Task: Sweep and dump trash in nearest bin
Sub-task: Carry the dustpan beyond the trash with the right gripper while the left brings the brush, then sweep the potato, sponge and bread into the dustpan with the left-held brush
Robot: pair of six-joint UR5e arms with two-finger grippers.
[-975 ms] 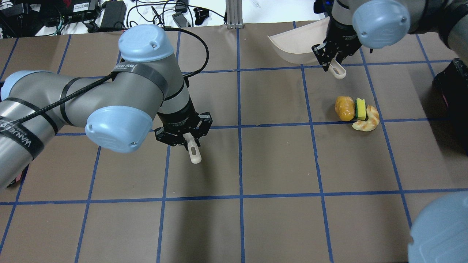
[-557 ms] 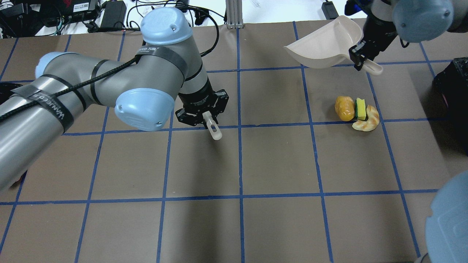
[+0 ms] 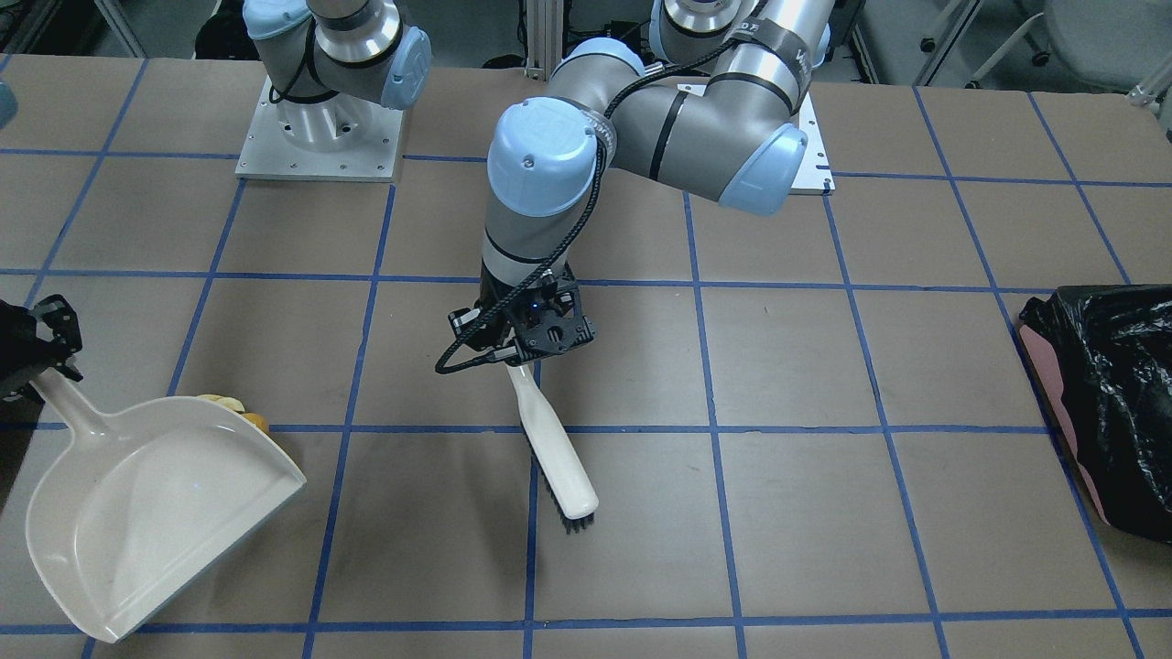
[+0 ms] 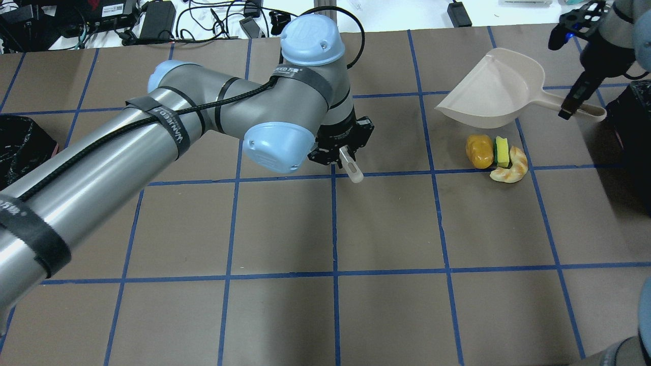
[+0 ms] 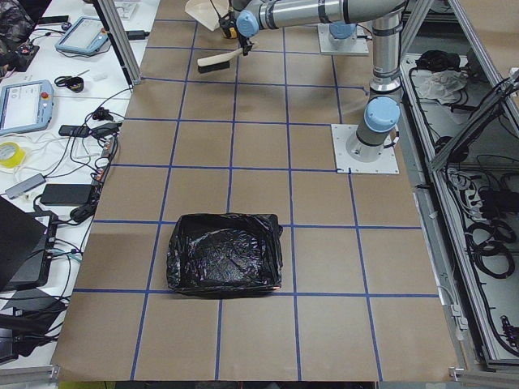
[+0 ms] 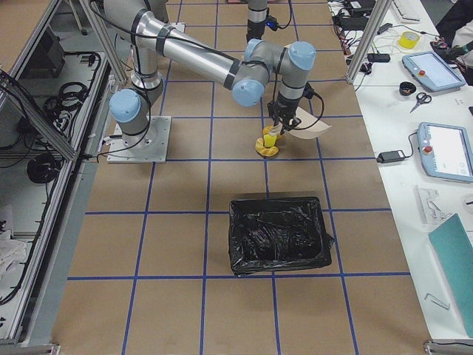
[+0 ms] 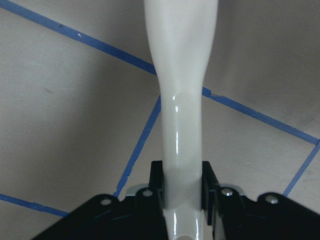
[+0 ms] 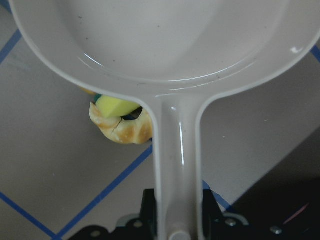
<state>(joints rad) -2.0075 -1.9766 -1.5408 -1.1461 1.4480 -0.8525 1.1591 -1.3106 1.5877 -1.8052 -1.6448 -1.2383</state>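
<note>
Here, at the far left edge of the counter, the left bin, lined in black plastic, well apart from everything else; next, near the counter's middle, the left gripper, clenched on the white handle of the brush; holds it slanted, handle up in the jaws, dark bristles at the low end farther from the robot's base, along a blue tape line; cannot tell whether the bristles touch the counter; further right, the trash in one tight cluster: the golden-brown bread roll, then the yellow-and-green sponge pressed against it, then the tan croissant touching the sponge's right side; all three on the counter, well apart from the brush; just beyond them, the beige dustpan, wide mouth toward the left, handle running right; in the right wrist view, hangs over part of the sponge and croissant; at the handle, the right gripper, clamped on the dustpan; rightmost, the right bin, black-lined too, near that gripper and the trash
</note>
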